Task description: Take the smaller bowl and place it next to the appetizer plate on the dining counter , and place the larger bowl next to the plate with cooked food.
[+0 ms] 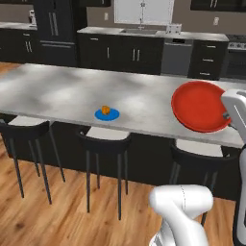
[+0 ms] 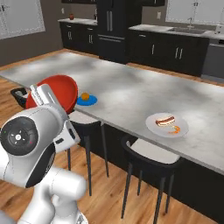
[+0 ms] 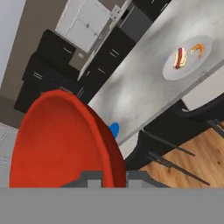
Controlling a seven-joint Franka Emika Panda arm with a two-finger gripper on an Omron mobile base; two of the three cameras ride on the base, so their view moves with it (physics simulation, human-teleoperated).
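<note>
**Red bowl in the air, on its way to the blue plate**

Going left to right in the left base view: the appetizer plate (image 1: 106,114), blue with its orange ball, sits near the front edge of the dining counter (image 1: 57,91), a long marble worktop with black stools (image 1: 103,144) tucked below. To its right the smaller bowl (image 1: 200,106) hangs tilted above the worktop's front edge, well apart from the plate, carried on the white arm. In the hand view the pincer (image 3: 114,177) is closed narrow on the bowl's rim, one finger on each side of the red wall. Further right along the worktop, seen in the right base view, lies the plate with cooked food (image 2: 167,124).

The step in hand appears to be the carry of the first bowl. The next move calls for swinging it left toward the blue plate, levelling it, lowering it onto bare marble just beside the plate without touching it, then letting go.
</note>
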